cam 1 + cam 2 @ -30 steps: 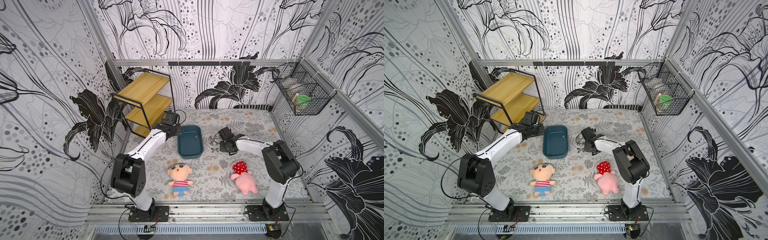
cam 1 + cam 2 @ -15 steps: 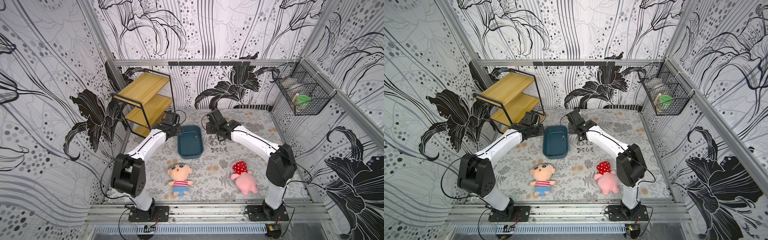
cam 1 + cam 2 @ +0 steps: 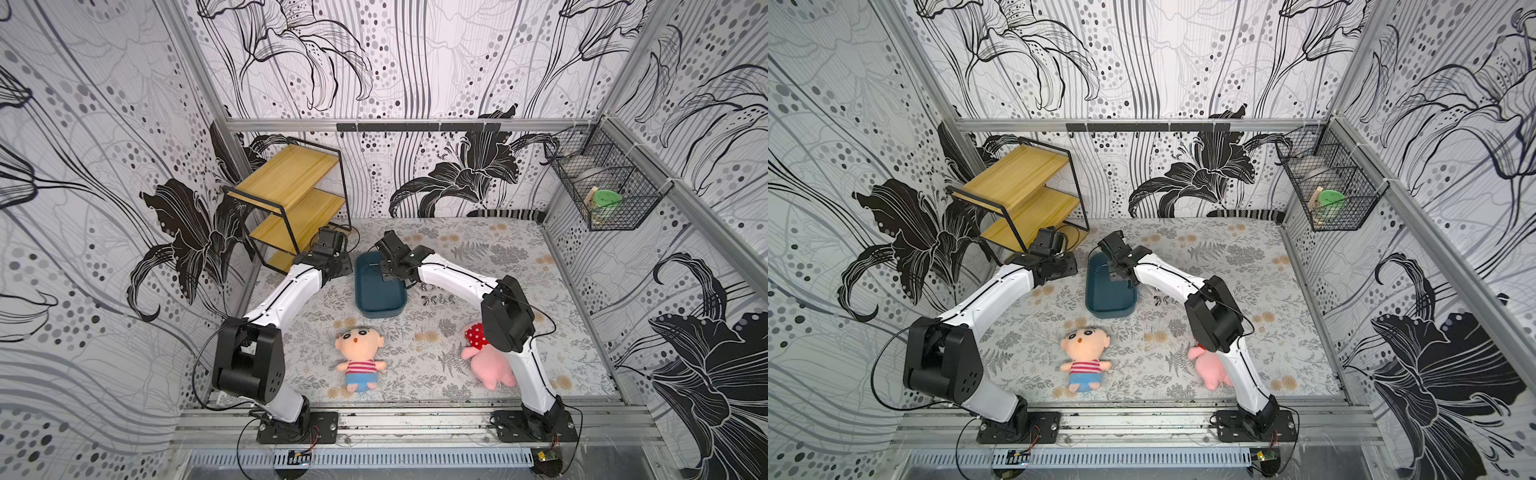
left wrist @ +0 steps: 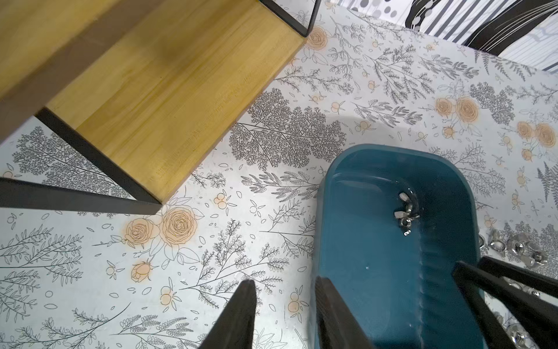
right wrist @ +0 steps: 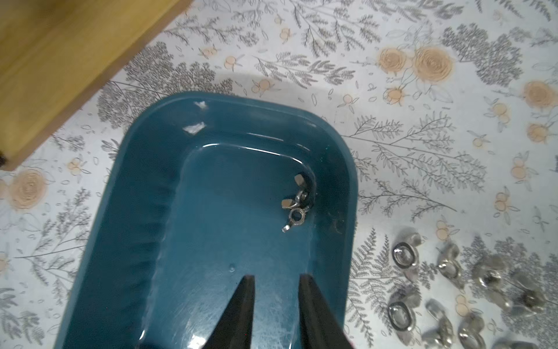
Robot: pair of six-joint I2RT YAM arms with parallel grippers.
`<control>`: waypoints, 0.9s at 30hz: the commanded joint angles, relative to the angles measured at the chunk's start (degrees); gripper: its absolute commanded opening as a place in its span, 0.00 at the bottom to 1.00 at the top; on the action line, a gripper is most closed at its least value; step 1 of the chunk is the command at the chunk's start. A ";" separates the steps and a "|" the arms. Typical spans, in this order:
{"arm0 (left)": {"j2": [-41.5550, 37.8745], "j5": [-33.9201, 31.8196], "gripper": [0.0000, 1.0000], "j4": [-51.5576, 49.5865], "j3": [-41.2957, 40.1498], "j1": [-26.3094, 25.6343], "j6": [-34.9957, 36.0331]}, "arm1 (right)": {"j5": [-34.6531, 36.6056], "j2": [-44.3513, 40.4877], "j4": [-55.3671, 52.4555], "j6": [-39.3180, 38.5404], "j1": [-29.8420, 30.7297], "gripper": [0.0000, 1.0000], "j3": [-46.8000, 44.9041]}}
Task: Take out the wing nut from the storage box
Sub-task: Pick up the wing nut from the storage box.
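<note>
Storage box (image 3: 380, 297) (image 5: 211, 241): sitting flat on the floral mat (image 3: 478, 249), long side running away from the arm bases, open top facing up.
Wing nuts inside (image 5: 295, 208) (image 4: 406, 216): two of them lying on the storage box's floor, touching each other, tucked against one long wall near its far corner.
Right gripper (image 5: 276, 279) (image 3: 387, 274): hanging over the storage box's interior, pointing down at its floor short of the two nuts; jaws parted by a narrow gap, grasping nothing.
Left gripper (image 4: 285, 287): reaching in at the storage box's opposite long wall, one finger showing over the mat outside it, the other at the rim; jaws spread with mat showing between them, clamping nothing; contact with the rim impossible to tell.
Loose wing nuts (image 5: 404, 256) (image 3: 436, 300): lying scattered on the mat just beside the storage box, outside the wall nearest the two nuts within.
Wooden shelf (image 3: 291, 195): standing near the storage box's far corner on the left gripper's side.
Boy doll (image 3: 358, 353): lying face up near the storage box's near short end.
Pink plush (image 3: 486, 368): lying farther from the storage box, partly hidden behind the right arm.
Wire basket (image 3: 602, 187): hanging on the side wall, well apart from the storage box.
</note>
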 commanded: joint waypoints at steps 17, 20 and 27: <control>-4.22 0.83 0.40 1.49 -2.32 3.03 1.04 | 4.28 11.39 -8.11 3.00 0.60 0.26 12.90; -4.35 1.09 0.40 1.70 -2.65 3.30 1.11 | 5.15 12.14 -8.81 3.03 0.60 0.25 13.34; -4.32 1.45 0.40 1.75 -2.37 3.43 1.30 | 6.16 13.44 -9.18 4.07 0.60 0.24 13.29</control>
